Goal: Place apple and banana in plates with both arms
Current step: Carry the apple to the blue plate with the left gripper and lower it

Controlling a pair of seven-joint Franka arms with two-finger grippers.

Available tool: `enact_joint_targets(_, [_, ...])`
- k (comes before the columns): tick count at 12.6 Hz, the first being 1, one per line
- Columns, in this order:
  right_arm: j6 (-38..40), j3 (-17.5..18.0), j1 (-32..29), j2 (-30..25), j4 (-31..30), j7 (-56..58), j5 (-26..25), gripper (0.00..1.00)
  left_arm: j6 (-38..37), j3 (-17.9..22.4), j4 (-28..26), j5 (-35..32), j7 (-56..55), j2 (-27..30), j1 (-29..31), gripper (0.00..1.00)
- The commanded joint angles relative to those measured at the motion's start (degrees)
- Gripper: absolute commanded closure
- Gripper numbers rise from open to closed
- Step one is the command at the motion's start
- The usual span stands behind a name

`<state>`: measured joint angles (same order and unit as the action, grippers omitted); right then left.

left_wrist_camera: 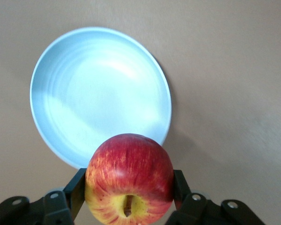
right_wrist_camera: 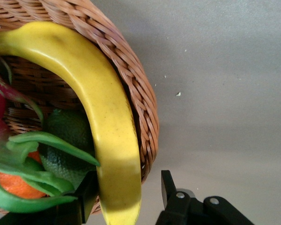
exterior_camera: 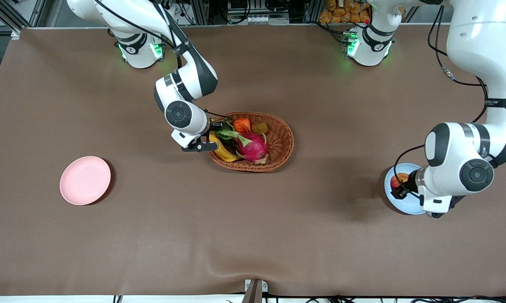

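My left gripper (exterior_camera: 398,186) is shut on the red, yellow-streaked apple (exterior_camera: 401,179) and holds it just over the pale blue plate (exterior_camera: 406,203). In the left wrist view the apple (left_wrist_camera: 129,178) sits between both fingers of this gripper (left_wrist_camera: 129,190), over the rim of the plate (left_wrist_camera: 93,93). My right gripper (exterior_camera: 209,135) is open at the basket's rim. In the right wrist view the gripper (right_wrist_camera: 128,190) straddles one end of the yellow banana (right_wrist_camera: 100,108), one finger inside the basket against it, the other outside. The banana (exterior_camera: 222,150) lies in the basket. The pink plate (exterior_camera: 85,180) sits empty toward the right arm's end.
The oval wicker basket (exterior_camera: 281,141) stands mid-table and holds a magenta dragon fruit (exterior_camera: 253,146), an orange fruit (exterior_camera: 242,125) and a dark green fruit (right_wrist_camera: 68,129). The basket rim (right_wrist_camera: 131,79) lies between my right gripper's fingers. Brown cloth covers the table.
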<state>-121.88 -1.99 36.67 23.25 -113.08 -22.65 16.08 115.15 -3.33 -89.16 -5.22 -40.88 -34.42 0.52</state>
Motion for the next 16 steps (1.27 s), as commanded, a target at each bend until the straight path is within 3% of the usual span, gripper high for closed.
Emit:
enact_joint_targets(1, [-0.29,-0.29,0.86,0.48,0.23,-1.26,0.89,0.46,4.36,-0.80,-0.05,-1.02,7.36,-2.40,3.95,1.00])
enact_joint_targets(2, [-0.20,-0.29,0.95,0.48,0.23,-1.26,0.89,0.50,5.68,-0.89,-0.14,-0.76,10.09,-3.19,5.53,1.00])
enact_joint_targets(6, [-0.11,-0.29,1.21,0.57,0.23,-2.84,0.89,0.86,9.91,-0.98,-2.77,-0.32,15.82,-4.43,7.83,1.00])
enact_joint_targets(7, [0.06,-0.29,1.30,0.57,0.23,-2.84,0.89,0.90,9.83,-0.98,-2.95,-0.32,16.53,-4.43,8.00,0.83])
enact_joint_targets(9, [1.02,-0.29,0.60,0.04,0.57,-2.75,0.89,0.97,9.83,-0.98,-2.86,-0.32,17.67,-4.43,8.01,0.00])
enact_joint_targets(11, [6.62,-0.47,0.16,-0.92,3.81,-2.58,0.89,1.00,9.22,-1.15,-2.69,-0.32,17.68,-3.21,7.92,0.00])
enact_joint_targets(14, [19.01,-0.64,-2.20,-1.19,13.47,-1.88,0.54,1.00,2.64,-2.64,-2.07,-0.32,17.59,3.11,7.48,0.00])
enact_joint_targets(16, [22.03,-0.73,-3.09,-1.28,16.39,-1.79,-0.08,1.00,-1.49,-4.14,-1.29,-0.76,19.33,7.94,7.39,0.00])
